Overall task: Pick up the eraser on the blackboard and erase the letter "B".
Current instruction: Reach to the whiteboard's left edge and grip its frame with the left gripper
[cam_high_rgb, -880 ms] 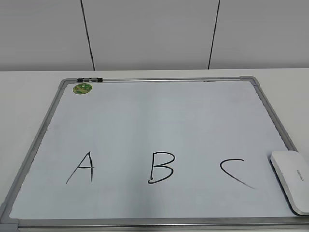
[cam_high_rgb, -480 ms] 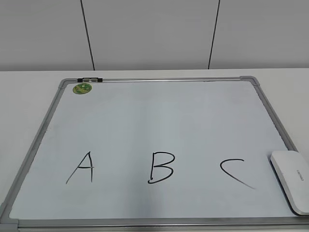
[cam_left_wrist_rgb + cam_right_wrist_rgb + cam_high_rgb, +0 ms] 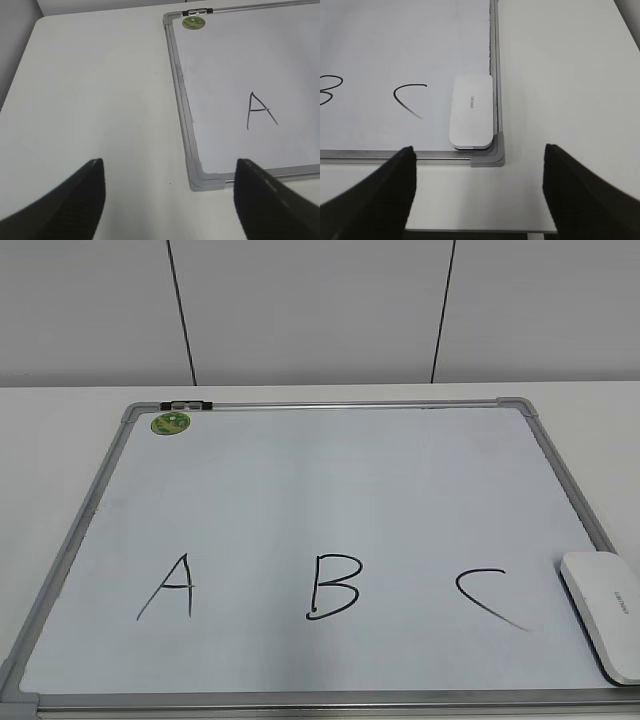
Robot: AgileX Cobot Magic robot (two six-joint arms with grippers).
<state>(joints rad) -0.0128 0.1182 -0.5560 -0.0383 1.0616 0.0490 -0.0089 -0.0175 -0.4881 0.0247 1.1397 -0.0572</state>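
Observation:
The blackboard [image 3: 330, 480] lies flat on the table, a white board in a silver-grey frame. The black letter "B" [image 3: 333, 586] is drawn near its front middle, between an "A" [image 3: 170, 587] and a "C" [image 3: 492, 596]. The white eraser [image 3: 604, 611] lies on the board's front right corner; it also shows in the right wrist view [image 3: 471, 111]. My right gripper [image 3: 478, 192] is open and empty, above the bare table just in front of that corner. My left gripper [image 3: 169, 200] is open and empty, near the board's front left corner [image 3: 200, 177]. Neither gripper shows in the exterior view.
A round green sticker [image 3: 170, 423] and a small black clip [image 3: 186, 404] sit at the board's far left corner. White table [image 3: 95, 95] surrounds the board. The table's front edge [image 3: 480, 231] runs just below the right gripper. A grey panelled wall stands behind.

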